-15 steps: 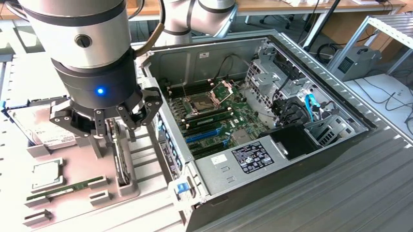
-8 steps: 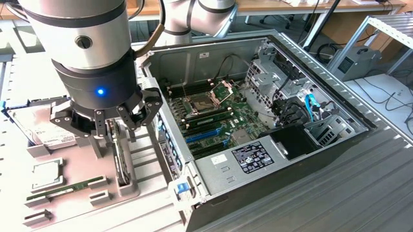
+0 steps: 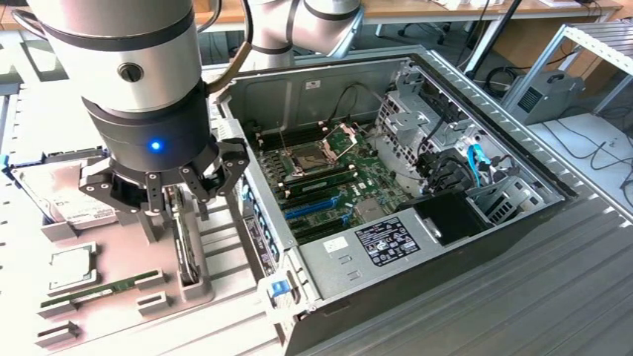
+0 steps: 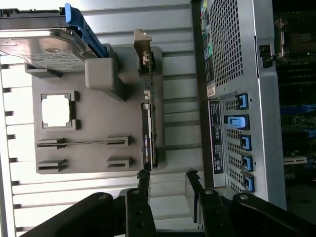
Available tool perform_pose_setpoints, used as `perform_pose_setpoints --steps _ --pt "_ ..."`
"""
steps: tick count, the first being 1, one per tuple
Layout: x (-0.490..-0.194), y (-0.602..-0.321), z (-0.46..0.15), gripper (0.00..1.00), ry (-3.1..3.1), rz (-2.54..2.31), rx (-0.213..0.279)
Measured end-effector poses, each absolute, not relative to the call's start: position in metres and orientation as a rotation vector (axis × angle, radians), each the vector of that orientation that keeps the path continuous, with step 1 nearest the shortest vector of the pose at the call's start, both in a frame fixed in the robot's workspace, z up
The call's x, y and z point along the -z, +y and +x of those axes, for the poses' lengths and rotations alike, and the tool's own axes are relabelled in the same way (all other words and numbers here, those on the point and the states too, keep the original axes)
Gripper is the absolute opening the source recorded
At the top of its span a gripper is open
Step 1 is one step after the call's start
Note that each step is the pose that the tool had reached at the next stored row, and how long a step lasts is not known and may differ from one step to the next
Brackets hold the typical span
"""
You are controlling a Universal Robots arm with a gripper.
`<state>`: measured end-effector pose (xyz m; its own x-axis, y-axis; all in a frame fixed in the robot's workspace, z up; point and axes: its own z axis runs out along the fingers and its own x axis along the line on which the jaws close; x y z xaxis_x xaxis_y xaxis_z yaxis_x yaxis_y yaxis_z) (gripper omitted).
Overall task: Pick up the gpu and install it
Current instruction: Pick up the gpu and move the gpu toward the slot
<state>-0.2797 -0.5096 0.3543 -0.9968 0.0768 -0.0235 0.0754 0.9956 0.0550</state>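
The gpu stands on edge in a slot of the grey parts fixture, at the exterior view's left of the open computer case. In the wrist view the gpu is a thin dark card seen edge-on, with its silvery bracket at one end. My gripper hangs just above the card's far end. Its black fingers are spread apart, open, with nothing between them. The gripper sits slightly toward the case side of the card's line.
On the same fixture lie a silver hard drive, a square processor and a green memory stick. Inside the case, the motherboard shows blue expansion slots. The case wall stands close beside the card.
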Motion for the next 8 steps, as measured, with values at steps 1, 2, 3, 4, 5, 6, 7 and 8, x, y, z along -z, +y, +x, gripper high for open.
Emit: perform_pose_setpoints --steps 1,2,3,4,5,6,7,8 --pt "-0.3540 -0.5096 -0.2797 0.42 3.113 0.119 -0.084" --pt "-0.3536 -0.5096 -0.2796 0.42 3.112 0.119 -0.084" --pt "-0.3534 -0.5096 -0.2797 0.42 3.113 0.119 -0.084" --pt "-0.3531 -0.5096 -0.2796 0.42 3.113 0.119 -0.084" --pt "-0.3529 -0.5096 -0.2796 0.42 3.112 0.119 -0.085" --pt "-0.3526 -0.5096 -0.2797 0.42 3.113 0.119 -0.084" --pt "-0.3524 -0.5096 -0.2796 0.42 3.112 0.119 -0.084" --pt "-0.3521 -0.5096 -0.2797 0.42 3.112 0.119 -0.084"
